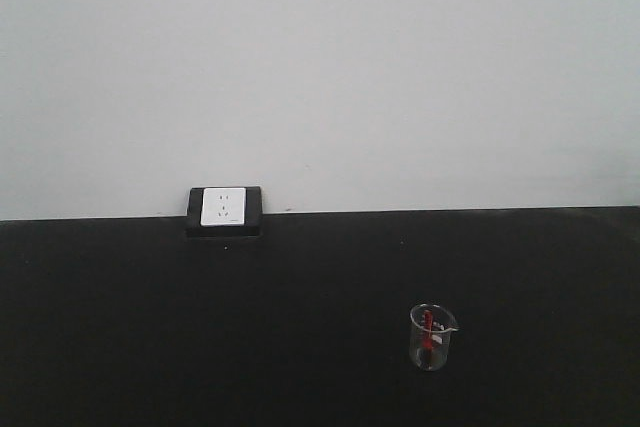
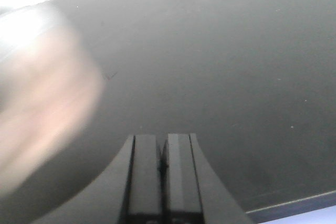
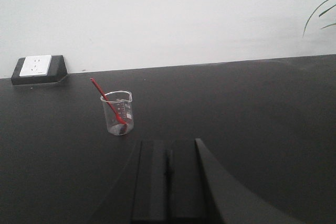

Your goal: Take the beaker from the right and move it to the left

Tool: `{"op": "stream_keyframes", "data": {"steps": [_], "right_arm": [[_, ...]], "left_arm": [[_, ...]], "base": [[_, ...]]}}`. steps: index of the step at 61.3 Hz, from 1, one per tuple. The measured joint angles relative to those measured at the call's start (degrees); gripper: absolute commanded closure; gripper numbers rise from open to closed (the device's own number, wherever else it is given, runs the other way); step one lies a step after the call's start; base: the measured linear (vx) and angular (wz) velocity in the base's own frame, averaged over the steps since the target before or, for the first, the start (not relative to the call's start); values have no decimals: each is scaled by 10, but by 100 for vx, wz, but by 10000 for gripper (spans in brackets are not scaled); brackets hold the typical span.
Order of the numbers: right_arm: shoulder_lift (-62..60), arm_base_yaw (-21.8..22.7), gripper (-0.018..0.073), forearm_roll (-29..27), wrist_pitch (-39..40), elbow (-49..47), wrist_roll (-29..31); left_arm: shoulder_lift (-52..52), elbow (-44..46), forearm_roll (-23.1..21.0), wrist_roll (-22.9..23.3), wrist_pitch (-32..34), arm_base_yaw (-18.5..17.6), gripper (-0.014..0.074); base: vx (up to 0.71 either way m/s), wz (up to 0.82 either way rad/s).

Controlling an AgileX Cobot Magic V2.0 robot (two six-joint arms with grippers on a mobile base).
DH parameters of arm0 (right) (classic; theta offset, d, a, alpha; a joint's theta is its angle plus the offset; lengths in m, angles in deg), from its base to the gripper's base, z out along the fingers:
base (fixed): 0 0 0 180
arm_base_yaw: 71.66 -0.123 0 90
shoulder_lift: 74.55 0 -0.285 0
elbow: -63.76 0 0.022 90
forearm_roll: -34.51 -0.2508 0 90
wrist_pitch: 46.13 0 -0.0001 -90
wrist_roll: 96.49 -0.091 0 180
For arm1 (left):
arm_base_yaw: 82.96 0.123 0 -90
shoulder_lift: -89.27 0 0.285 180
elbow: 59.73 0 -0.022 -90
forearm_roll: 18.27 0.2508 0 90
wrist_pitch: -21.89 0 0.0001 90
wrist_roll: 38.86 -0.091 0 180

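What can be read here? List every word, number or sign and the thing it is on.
On the beaker: printed scale marks, too small and blurred to read.
On the power socket: only plug holes show, no legible lettering.
Nothing else in view carries text.

Black matte desk [image 1: 150,347], running back to a plain white wall [image 1: 320,67]. Socket box [image 1: 224,209]: white face in a black housing, sitting at the desk's rear edge against the wall, left of centre. Green plant leaves [image 3: 321,3] enter at the upper right of the right wrist view. Pale blurred shape [image 2: 37,93] at left of the left wrist view; unidentifiable.
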Motion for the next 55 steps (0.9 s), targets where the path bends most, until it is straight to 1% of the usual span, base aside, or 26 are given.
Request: {"op": "stream_keyframes", "data": {"steps": [43,48,55], "right_arm": [[0,0,563,0,5,0,0],[0,0,563,2,42,1,0],[0,0,563,6,135,-2,0]], "left_arm": [[0,0,0,0,0,0,603],[0,0,0,0,0,0,603],[0,0,0,0,0,0,603]], "base": [[0,0],[0,0],[0,0]]}}
